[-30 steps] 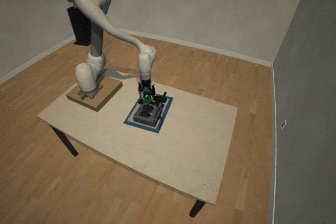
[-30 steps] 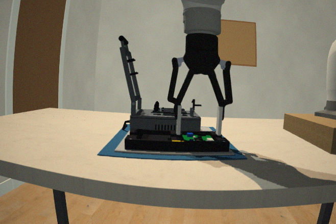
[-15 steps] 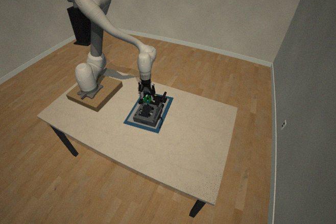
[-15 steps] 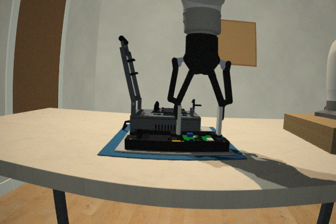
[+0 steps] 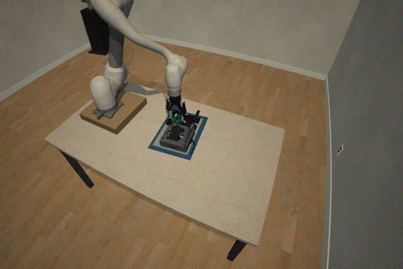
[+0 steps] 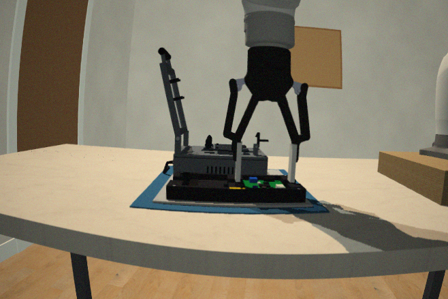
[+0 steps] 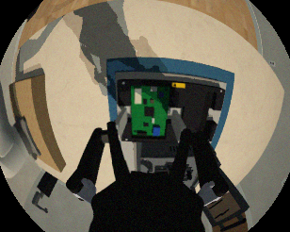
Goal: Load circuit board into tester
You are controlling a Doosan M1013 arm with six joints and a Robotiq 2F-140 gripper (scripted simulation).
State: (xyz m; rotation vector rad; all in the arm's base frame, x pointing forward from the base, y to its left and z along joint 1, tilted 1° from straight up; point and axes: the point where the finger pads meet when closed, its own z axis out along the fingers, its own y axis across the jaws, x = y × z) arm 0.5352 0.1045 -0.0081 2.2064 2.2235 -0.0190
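The gripper [image 6: 265, 176] stands apart, a finger [image 6: 237, 161] down on each side of the circuit board [image 6: 263, 183], holding nothing. The board is green with a small blue part and a white connector, lying face up in the black tray [image 6: 202, 191]. Behind it the grey tester [image 6: 216, 161] has its lid [image 6: 173, 100] raised.

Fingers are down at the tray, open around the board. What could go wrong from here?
1. The gripper straddles the board open; if the fingers miss the tray recesses, they may pinch the walls.
2. The tester stands close behind; a tilted lift could knock it.
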